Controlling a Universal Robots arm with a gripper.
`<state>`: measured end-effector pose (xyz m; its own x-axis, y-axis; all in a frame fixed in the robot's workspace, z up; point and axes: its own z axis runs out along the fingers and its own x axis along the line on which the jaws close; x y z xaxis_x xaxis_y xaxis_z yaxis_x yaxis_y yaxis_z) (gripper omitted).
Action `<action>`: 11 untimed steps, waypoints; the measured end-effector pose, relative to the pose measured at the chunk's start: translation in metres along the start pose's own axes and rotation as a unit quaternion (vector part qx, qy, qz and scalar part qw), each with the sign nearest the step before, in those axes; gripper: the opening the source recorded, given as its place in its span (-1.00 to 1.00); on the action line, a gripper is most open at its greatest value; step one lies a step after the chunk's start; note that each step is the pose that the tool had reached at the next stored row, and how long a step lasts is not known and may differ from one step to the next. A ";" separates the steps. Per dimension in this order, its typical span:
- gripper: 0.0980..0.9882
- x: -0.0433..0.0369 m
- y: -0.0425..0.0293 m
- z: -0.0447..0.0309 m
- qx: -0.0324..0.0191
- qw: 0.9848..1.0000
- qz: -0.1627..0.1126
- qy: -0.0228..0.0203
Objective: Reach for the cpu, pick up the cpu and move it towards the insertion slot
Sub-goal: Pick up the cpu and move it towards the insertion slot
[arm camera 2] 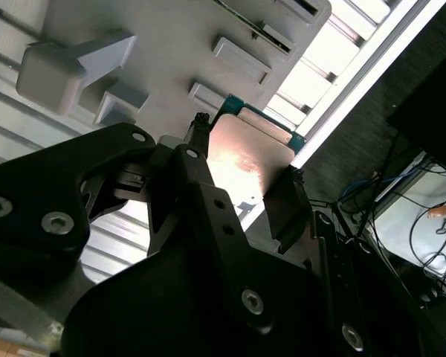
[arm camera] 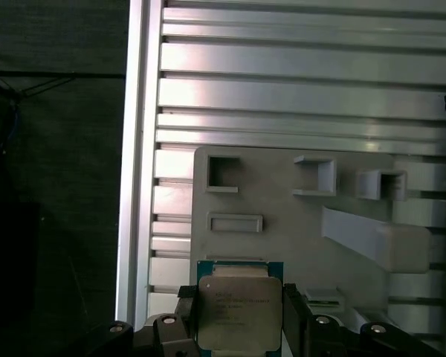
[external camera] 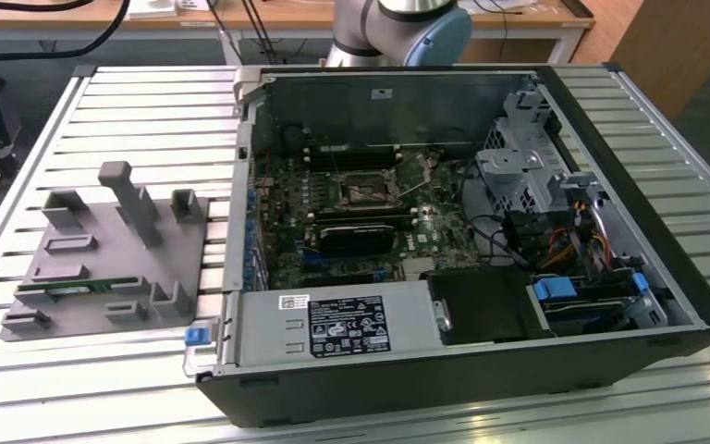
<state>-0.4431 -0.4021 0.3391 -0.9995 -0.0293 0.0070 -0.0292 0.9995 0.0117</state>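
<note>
In both wrist views my gripper (arm camera: 238, 318) (arm camera 2: 245, 177) is shut on the cpu (arm camera: 236, 311) (arm camera 2: 247, 158), a flat square chip with a silvery top and a green rim. One black finger (arm camera: 184, 316) presses each side of it. The chip hangs well above the grey fixture plate (arm camera: 282, 245) (external camera: 96, 250), over the plate's edge nearest the dark floor. The insertion slot (external camera: 365, 192), a square socket with a shiny frame, lies on the motherboard inside the open computer case (external camera: 454, 240), to the exterior view's right of the fixture plate.
The fixture plate carries raised blocks and pockets, a tall post (external camera: 127, 199) and a green memory stick (external camera: 78, 288). A black cooler block (external camera: 355, 239) sits just in front of the socket. Cables and drive cages (external camera: 540, 185) crowd the case's right side. The slatted metal table (external camera: 145, 102) surrounds everything.
</note>
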 end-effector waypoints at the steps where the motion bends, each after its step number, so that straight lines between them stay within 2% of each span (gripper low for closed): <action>1: 0.00 0.0000 0.0000 -0.0007 0.000 1.000 0.000 0.000; 11: 0.00 0.0000 0.0001 -0.0060 0.000 1.000 0.000 0.000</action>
<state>-0.4431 -0.4021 0.3451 -0.9995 -0.0292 0.0069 -0.0292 0.9995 0.0117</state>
